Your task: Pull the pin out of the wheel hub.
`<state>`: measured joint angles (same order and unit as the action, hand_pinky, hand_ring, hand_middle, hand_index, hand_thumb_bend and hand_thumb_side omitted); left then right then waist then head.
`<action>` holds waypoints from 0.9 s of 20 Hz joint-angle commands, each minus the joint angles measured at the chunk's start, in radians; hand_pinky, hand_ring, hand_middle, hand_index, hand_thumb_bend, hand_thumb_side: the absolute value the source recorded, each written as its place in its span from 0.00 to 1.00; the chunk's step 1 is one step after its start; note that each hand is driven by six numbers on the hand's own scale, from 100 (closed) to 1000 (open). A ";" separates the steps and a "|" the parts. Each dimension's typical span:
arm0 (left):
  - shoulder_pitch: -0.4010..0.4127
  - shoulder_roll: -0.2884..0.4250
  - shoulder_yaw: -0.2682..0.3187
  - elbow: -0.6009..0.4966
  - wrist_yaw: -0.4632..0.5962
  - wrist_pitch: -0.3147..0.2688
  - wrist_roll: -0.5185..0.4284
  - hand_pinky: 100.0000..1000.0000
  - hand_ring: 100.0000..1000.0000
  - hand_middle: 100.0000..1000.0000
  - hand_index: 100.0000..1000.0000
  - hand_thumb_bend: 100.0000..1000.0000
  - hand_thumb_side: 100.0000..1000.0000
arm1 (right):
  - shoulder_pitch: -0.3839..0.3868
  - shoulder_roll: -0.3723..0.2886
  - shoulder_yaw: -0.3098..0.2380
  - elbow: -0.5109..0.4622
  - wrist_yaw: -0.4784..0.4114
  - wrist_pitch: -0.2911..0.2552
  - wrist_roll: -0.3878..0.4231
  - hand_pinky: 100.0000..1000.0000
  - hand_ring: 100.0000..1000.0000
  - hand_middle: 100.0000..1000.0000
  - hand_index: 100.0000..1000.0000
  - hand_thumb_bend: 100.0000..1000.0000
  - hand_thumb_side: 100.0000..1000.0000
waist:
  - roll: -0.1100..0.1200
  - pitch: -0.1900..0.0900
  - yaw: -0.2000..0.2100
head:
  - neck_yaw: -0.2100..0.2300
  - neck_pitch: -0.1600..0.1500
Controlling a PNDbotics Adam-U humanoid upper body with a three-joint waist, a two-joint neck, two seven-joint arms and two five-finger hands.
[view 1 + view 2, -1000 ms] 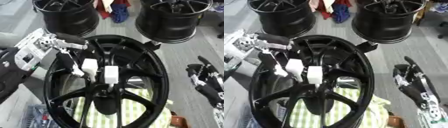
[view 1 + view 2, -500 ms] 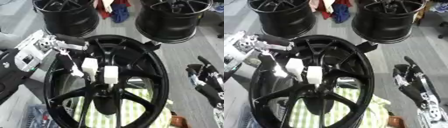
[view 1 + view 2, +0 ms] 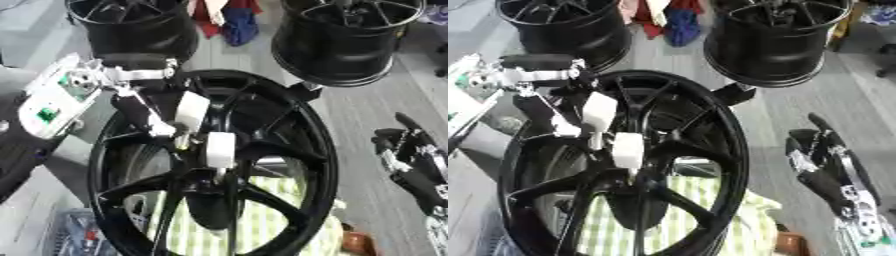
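Since a second ago the left robot hand [image 3: 166, 107] has risen a little above the wheel hub [image 3: 297, 150], its white-tipped fingers [image 3: 192, 110] reaching over the spokes. Those fingers are bent down around the centre, and one white pad [image 3: 219, 149] sits right at the hub's middle, where the pin would be; the hand has hold of another white block, lifted beside it. The wheel hub (black, many-spoked) lies flat over a green-and-white checked cloth [image 3: 262, 235]. Off to the right, the right robot hand [image 3: 829, 170] rests idle, fingers relaxed, holding nothing. Two more black wheels [image 3: 346, 37] stand at the far side.
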<state>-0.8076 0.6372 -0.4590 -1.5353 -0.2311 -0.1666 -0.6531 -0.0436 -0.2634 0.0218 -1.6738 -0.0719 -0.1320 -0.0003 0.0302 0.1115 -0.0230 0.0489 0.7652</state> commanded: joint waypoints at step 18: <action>0.267 0.288 0.460 0.173 -0.049 0.124 0.383 0.21 0.34 0.35 0.56 0.18 0.27 | -0.003 -0.015 -0.018 -0.006 0.003 -0.003 -0.009 0.80 0.74 0.67 0.98 0.09 0.20 | -0.009 -0.017 0.015 | -0.018 0.005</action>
<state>-0.5320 0.8743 -0.0392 -1.3862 -0.2403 -0.0510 -0.2928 -0.0423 -0.2632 0.0121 -1.6730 -0.0715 -0.1336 -0.0070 0.0220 0.1058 -0.0085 0.0342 0.7652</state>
